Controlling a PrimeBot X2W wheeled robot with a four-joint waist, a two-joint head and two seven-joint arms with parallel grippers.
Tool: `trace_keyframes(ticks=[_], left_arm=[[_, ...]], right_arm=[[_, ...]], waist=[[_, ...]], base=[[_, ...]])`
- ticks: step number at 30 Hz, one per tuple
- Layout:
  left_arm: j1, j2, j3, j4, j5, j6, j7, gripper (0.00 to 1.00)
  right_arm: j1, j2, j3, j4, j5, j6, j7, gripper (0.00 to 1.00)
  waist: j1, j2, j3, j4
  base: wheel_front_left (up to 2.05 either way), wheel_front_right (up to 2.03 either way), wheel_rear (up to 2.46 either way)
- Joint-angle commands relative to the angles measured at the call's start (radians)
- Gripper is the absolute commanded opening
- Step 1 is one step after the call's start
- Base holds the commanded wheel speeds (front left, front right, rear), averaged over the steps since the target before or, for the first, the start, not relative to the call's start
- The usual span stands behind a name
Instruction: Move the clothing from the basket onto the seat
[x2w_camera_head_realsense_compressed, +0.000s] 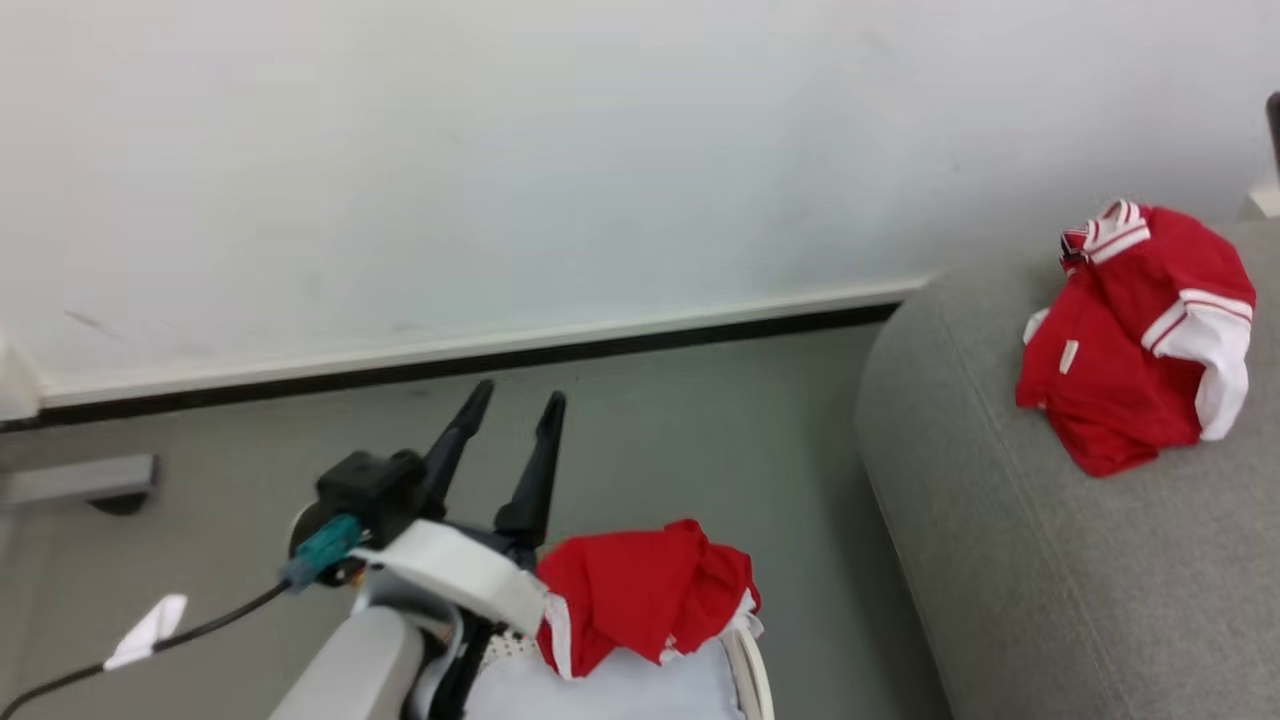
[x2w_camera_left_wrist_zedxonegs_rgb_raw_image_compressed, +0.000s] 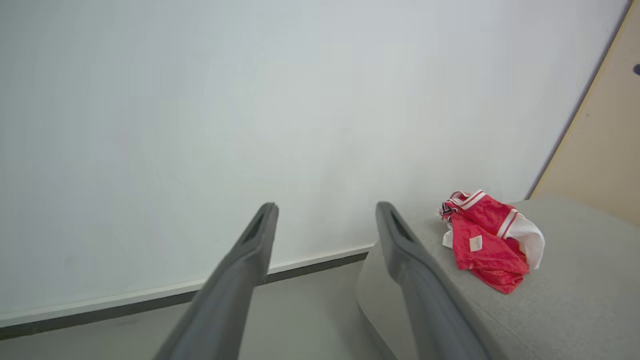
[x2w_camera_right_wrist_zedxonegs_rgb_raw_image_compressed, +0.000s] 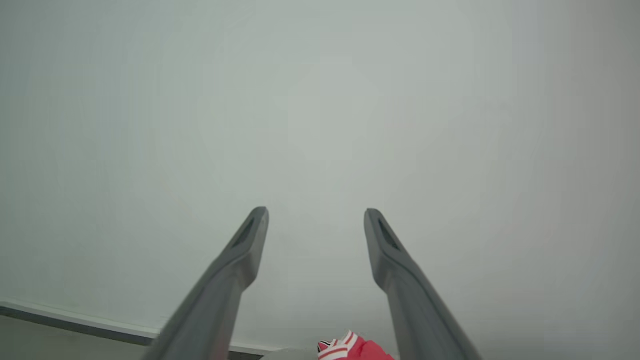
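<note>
One crumpled red garment (x2w_camera_head_realsense_compressed: 1140, 335) with white panels and striped trim lies on the grey seat (x2w_camera_head_realsense_compressed: 1050, 560) at the right; the left wrist view shows that garment (x2w_camera_left_wrist_zedxonegs_rgb_raw_image_compressed: 487, 240) too. A second red garment (x2w_camera_head_realsense_compressed: 640, 590) rests on top of the basket (x2w_camera_head_realsense_compressed: 748, 668), whose pale lining and rim peek in at the bottom edge. My left gripper (x2w_camera_head_realsense_compressed: 518, 400) hovers open just left of the basket, fingers pointing at the wall, nothing between them (x2w_camera_left_wrist_zedxonegs_rgb_raw_image_compressed: 325, 207). My right gripper (x2w_camera_right_wrist_zedxonegs_rgb_raw_image_compressed: 315, 212) is open and empty, facing the wall, with a bit of red garment (x2w_camera_right_wrist_zedxonegs_rgb_raw_image_compressed: 357, 350) below it.
A white wall with a dark baseboard (x2w_camera_head_realsense_compressed: 450, 365) runs behind the grey floor. A dark cable with a white tag (x2w_camera_head_realsense_compressed: 150, 625) trails at lower left. A grey fixture (x2w_camera_head_realsense_compressed: 80, 480) sits by the left wall. A beige panel (x2w_camera_left_wrist_zedxonegs_rgb_raw_image_compressed: 607, 135) stands beyond the seat.
</note>
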Motion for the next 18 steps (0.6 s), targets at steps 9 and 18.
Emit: trace_keyframes(ticks=[9,18], left_arm=[[0.182,0.043,0.174,-0.057,0.0,0.045,-0.001,1.0],[0.343,-0.042,0.373,-0.086,0.063,0.022,-0.001,1.0]], right_arm=[[0.321,0.061,-0.156,-0.195,-0.018,-0.002,-0.107,1.0],[0.709,0.287,-0.386,-0.372,-0.144,-0.002,-0.112,1.0]], waist=[[0.0004,0.0,-0.105,0.104],[0.0004,0.0,-0.107,0.119]], base=[[0.0,0.0,0.0],[0.0,0.0,0.0]])
